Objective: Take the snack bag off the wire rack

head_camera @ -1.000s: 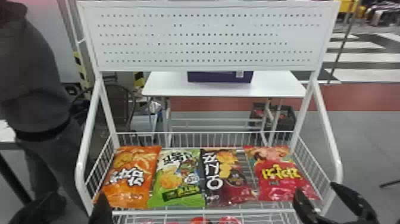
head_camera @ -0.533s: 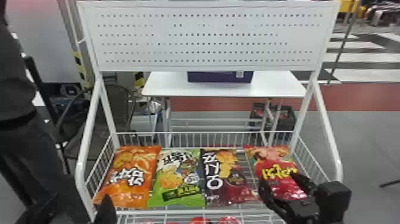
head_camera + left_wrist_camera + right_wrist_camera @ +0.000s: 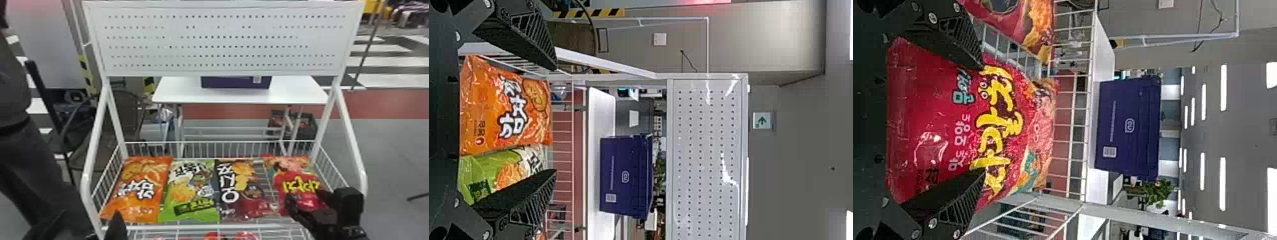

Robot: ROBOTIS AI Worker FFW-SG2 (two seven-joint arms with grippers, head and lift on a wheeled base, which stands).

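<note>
Site: indoor lab or demo hall, exact type uncertain. Evidence: shop-style wire rack [image 3: 204, 227] with snack bags [image 3: 140, 188], yellow-black striped tape [image 3: 611, 12], green exit sign [image 3: 763, 120], ceiling strip lights [image 3: 1223, 184], red-and-grey floor [image 3: 389, 102].

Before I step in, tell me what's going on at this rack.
The robot's right gripper is open over the red plastic snack bag with yellow lettering, which lies at the right end of the white wire rack, not yet taken off. The left gripper is open too, near the orange plastic snack bag, holding nothing.
</note>
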